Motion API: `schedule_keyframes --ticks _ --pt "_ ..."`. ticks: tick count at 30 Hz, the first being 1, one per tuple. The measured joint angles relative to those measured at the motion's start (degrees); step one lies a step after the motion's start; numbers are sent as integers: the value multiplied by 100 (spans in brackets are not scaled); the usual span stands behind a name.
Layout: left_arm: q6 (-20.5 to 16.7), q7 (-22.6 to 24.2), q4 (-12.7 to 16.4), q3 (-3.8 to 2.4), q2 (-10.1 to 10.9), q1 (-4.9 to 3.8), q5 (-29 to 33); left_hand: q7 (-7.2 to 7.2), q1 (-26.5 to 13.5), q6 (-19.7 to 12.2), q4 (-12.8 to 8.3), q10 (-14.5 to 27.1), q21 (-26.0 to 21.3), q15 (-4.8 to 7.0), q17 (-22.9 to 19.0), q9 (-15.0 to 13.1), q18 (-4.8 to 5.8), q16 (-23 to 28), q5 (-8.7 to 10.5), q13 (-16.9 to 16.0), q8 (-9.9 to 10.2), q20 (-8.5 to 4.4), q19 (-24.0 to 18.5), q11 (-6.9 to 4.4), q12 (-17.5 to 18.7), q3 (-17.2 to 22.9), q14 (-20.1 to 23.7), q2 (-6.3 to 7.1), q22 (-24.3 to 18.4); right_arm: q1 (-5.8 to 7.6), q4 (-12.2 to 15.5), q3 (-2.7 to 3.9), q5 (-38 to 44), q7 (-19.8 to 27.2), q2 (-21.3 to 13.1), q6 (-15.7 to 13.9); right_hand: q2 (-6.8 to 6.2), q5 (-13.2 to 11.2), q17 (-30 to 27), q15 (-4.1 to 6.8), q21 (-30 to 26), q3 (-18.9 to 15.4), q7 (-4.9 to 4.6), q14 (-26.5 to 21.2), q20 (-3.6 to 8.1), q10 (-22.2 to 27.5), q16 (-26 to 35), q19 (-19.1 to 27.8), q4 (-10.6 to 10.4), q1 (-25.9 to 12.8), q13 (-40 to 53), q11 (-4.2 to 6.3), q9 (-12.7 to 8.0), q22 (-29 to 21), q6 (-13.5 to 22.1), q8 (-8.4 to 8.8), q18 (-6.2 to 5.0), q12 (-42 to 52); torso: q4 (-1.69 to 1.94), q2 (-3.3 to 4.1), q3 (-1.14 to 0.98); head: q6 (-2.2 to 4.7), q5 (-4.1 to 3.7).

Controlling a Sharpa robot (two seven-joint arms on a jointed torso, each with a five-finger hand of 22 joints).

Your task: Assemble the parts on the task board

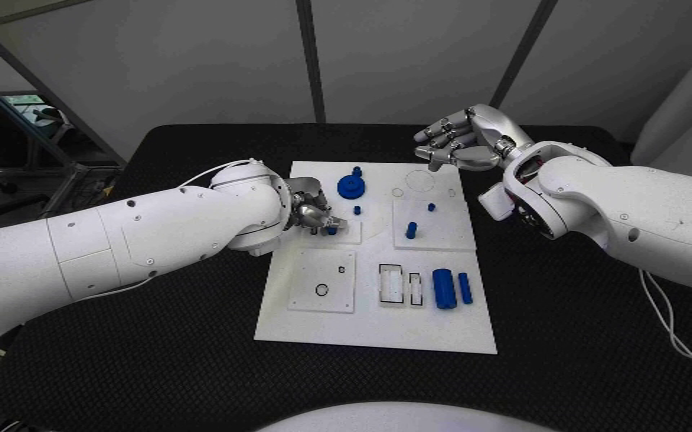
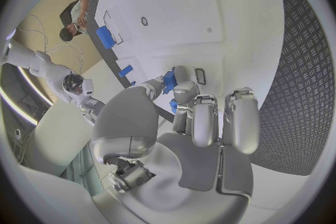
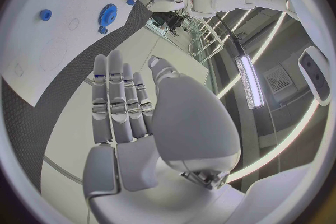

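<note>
Left silver many-fingered hand (image 1: 309, 209), at the left edge of the white rectangular task board (image 1: 310, 322): thumb and a finger pinch a small blue plastic part (image 2: 168, 82), the remaining fingers curled beside it; in the head view the same part shows at the fingertips, just over the board's left margin. Just ahead of this hand, toward the board's far edge: a large blue toothed gear (image 1: 351, 187) with a small blue peg (image 1: 353, 170) standing just beyond it. Across the board from the hand: two short blue pegs (image 1: 411, 229) on a raised white panel, and a round outlined recess (image 1: 420, 181) near the far edge. Nearer the robot than the hand: a square white panel with a small ring mark (image 1: 326, 283), then rectangular outlined slots (image 1: 392, 283), then two blue cylindrical pieces (image 1: 446, 287) lying side by side. Right silver many-fingered hand (image 1: 459, 142), raised beyond the board's far right corner, clear of the board: fingers extended close together, holding nothing. Everything stands on a black textured table (image 1: 577, 332).
</note>
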State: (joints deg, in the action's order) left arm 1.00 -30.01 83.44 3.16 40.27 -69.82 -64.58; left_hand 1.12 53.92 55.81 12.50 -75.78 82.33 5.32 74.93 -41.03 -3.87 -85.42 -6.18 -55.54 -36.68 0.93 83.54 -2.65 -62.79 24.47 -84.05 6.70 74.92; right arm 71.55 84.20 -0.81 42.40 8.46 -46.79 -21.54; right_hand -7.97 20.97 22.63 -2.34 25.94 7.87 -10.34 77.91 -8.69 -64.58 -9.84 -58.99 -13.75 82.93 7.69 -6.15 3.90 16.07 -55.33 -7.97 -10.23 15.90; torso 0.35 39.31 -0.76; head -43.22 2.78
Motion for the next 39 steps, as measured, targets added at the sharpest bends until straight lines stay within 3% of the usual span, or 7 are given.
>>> schedule_keyframes --ticks 39 --pt "112 -11 129 -5 59 -18 0 -29 -61 52 63 -21 45 0 0 -7 6 0 0 -17 1 0 -1 -21 -40 -157 0 14 -1 -1 -8 0 1 -5 2 7 -24 -1 1 0 -26 0 0 0 0 0 0 0 0 -24 -4 0 0 -5 0 0 0 0 -3 7 4 -26 -19"
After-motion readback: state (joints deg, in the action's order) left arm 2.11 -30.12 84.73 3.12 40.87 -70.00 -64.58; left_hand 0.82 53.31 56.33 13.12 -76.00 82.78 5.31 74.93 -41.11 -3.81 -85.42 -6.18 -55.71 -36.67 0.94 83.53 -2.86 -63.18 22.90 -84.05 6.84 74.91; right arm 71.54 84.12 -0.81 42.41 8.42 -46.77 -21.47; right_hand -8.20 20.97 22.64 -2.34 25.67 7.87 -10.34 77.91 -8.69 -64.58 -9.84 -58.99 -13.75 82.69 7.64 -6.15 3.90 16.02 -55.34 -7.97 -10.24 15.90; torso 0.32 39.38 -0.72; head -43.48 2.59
